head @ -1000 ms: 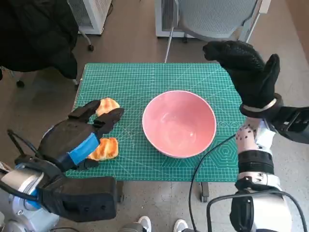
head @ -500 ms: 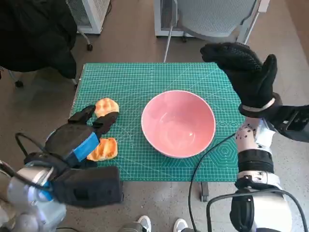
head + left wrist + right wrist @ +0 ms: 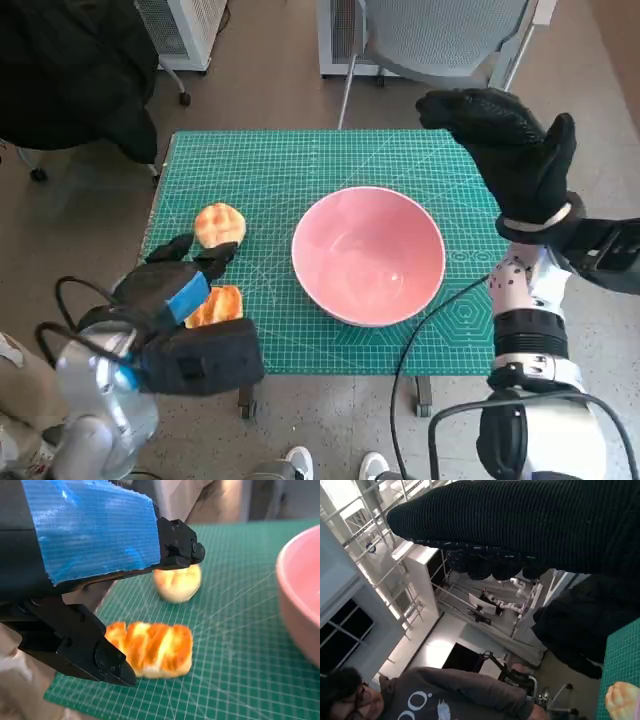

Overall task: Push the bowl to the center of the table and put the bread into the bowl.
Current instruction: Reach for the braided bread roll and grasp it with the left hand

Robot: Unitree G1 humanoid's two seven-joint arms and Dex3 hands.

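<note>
Head view: I see the pink bowl (image 3: pixel 369 255) sitting near the middle of the bench (image 3: pixel 300 160), on its green cutting mat. Two pieces of bread lie to its left: a round bun (image 3: pixel 219 224) and a flat toasted slice (image 3: pixel 217 306). My left hand (image 3: pixel 172 288) hovers over the slice, fingers apart, holding nothing. My right hand (image 3: pixel 510 150) is raised above the bench's far right corner, fingers spread wide, empty.
</note>
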